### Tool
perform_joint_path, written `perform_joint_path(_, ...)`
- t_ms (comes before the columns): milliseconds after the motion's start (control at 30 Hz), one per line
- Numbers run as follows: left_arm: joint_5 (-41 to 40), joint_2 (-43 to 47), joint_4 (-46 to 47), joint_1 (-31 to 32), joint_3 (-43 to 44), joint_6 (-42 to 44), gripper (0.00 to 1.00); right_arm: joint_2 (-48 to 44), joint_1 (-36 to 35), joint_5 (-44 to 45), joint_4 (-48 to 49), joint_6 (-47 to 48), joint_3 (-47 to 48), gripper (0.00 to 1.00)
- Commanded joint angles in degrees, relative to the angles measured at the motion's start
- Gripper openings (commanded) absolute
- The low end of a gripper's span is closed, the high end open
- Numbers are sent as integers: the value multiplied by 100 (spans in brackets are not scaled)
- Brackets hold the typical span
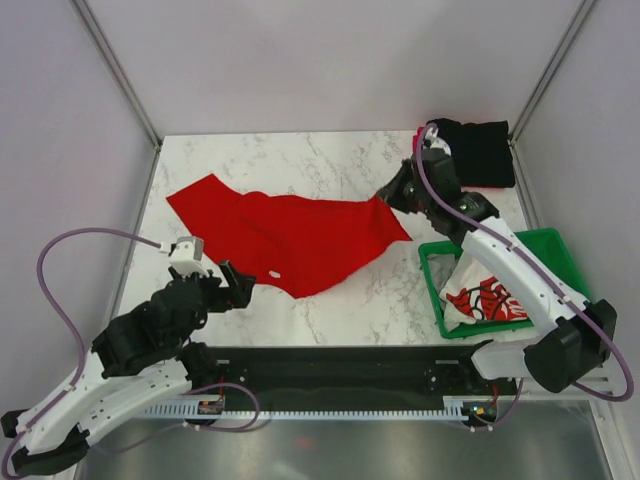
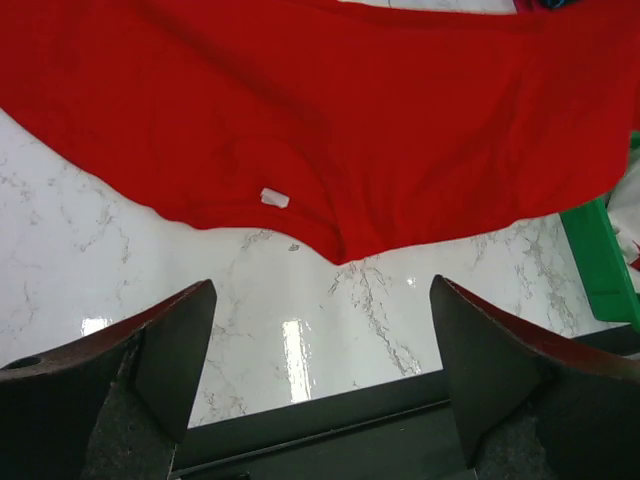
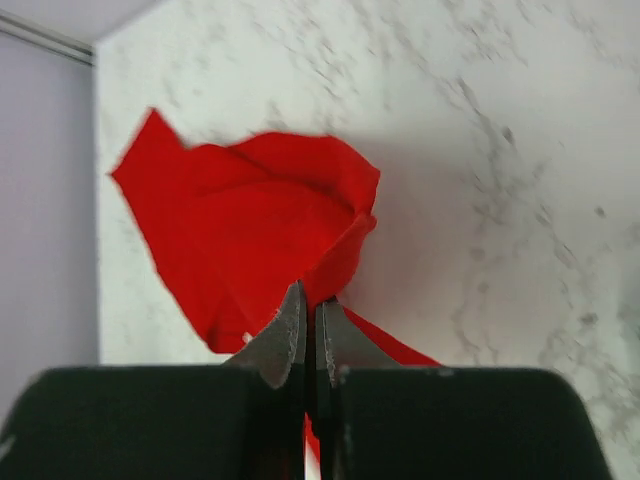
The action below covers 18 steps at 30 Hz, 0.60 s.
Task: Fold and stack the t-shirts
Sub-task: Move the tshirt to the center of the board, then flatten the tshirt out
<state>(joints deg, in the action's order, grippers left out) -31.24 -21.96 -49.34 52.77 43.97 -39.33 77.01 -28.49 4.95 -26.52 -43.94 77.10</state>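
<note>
A plain red t-shirt (image 1: 290, 235) lies spread across the marble table, its white neck label (image 2: 274, 198) showing near the front hem. My right gripper (image 1: 388, 195) is shut on the shirt's right corner (image 3: 340, 250), pinching the red cloth between its fingertips. My left gripper (image 1: 235, 285) is open and empty, just in front of the shirt's near edge (image 2: 340, 255). A folded black t-shirt (image 1: 483, 150) sits at the back right with a sliver of magenta-pink beside it. A white t-shirt with a red graphic (image 1: 483, 298) lies in the green crate.
The green plastic crate (image 1: 550, 245) stands at the right, under my right arm; its corner shows in the left wrist view (image 2: 598, 265). A dark rail (image 1: 330, 365) runs along the table's near edge. Grey walls and metal posts enclose the table.
</note>
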Motion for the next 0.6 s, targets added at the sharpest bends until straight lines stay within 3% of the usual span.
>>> perform_joint_path(0,-592,7,-110,-4,-55,-382,95,-467,-34,270,-107,-88,-921,0)
perform_joint_path(167,-760,-360,-93,-4,-318,-935,87,-705,-16,525,-389,-220,-1961,0)
perform_joint_path(333,-471,-880,-14,-4,-485,-1182,86,-793,-217,-310,-187,-447,-2726,0)
perform_joint_path(500,354,-1258,241,-4,-547,-1182,88,-855,-1681,-337,559,-1062,-2956,0)
perform_joint_path(567,540,-1416,302,5,-564,-1296,87,-689,-2106,-686,1401,-1099,-2815,0)
